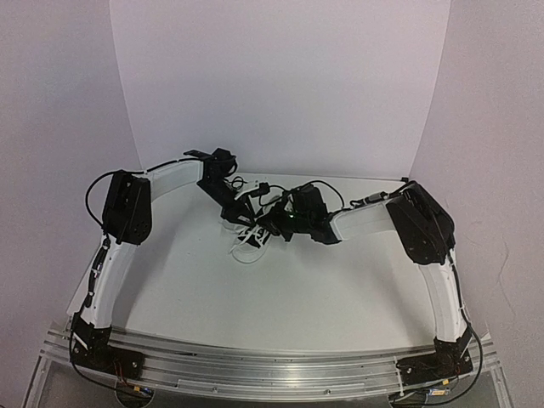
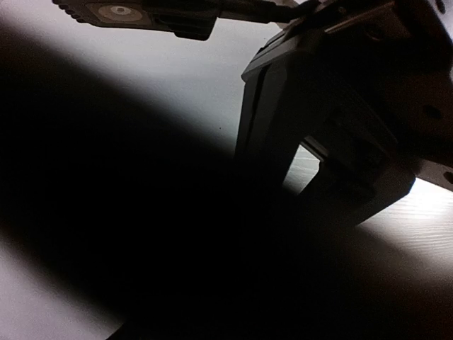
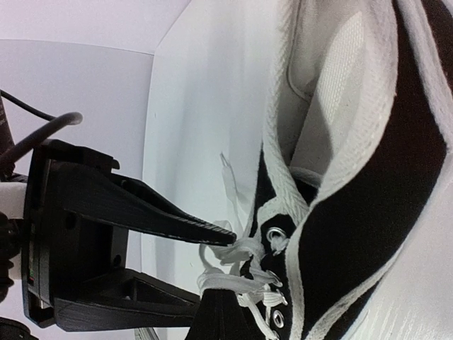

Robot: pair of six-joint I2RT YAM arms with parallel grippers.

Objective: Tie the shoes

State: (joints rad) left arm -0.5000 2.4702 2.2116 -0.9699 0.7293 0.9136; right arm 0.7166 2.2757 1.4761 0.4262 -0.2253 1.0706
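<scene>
Nearest the lens, a ribbed metal rail (image 1: 272, 367) runs along the front edge, well to the near side of the sneaker (image 1: 252, 240). The two arms (image 1: 119, 255) are bolted to it. Beyond the rail a pale, matt worktop (image 1: 280, 297) stretches up to the sneaker, which sits toward the back, about midway across. The arms bend inward and meet just over the sneaker, so from above only its front half, with black canvas, white toe cap and white laces (image 3: 237, 258), shows under the black wrists.

The right wrist view shows the sneaker close up, with black canvas, white binding, pale lining and metal eyelets (image 3: 274, 234). Just beside the eyelets the left tool (image 3: 216, 273) has its fingers apart. The upper tip touches the laces and strands lie between the tips. The right tool (image 1: 268, 228) is closed. A dark shape among the laces at that frame's bottom edge may be its fingers, and whether they pinch a strand cannot be told.

The left wrist view is mostly black shadow. Only a black housing (image 2: 333, 142) and slivers of bright worktop can be made out, and the sneaker is not visible there.

Behind the sneaker a plain white backdrop (image 1: 280, 85) rises, flanked by lilac-tinted side walls cut off at the frame's edges.
</scene>
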